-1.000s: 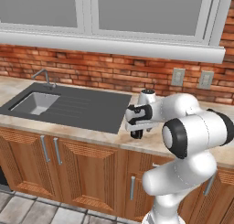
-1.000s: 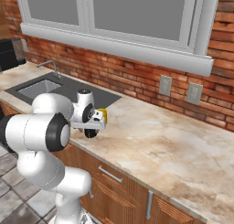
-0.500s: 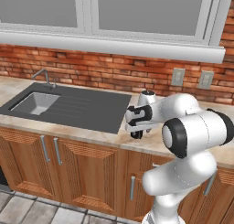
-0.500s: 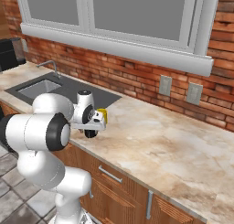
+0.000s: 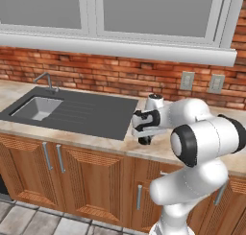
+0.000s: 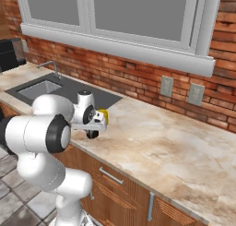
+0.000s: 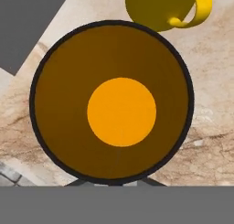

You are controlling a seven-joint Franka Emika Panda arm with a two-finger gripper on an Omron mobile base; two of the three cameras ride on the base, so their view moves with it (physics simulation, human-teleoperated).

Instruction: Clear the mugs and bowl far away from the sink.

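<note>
A dark mug (image 7: 112, 104) with a black rim and orange bottom stands straight below my hand on the marble counter. My gripper (image 7: 113, 184) is shut on its handle at the near side, with the fingertips mostly hidden behind the mug. A yellow mug (image 7: 160, 6) stands just beyond it, handle to the right. From the base views the gripper (image 5: 144, 134) (image 6: 93, 127) points down onto the dark mug (image 5: 144, 141) (image 6: 92, 134), with the yellow mug (image 6: 103, 115) behind it. The sink (image 5: 37, 107) (image 6: 40, 87) lies to the left. The bowl is out of view.
The dark ribbed drainboard (image 5: 96, 115) ends right beside the mugs. A tap (image 5: 46, 79) stands behind the basin. Two wall sockets (image 6: 179, 90) sit on the brick wall, above a long stretch of marble counter (image 6: 175, 146) on the right. A black appliance (image 6: 9, 54) stands far left.
The jaws have gone from wide open to shut on the dark mug's handle. The arm and both mugs have stayed where they were.
</note>
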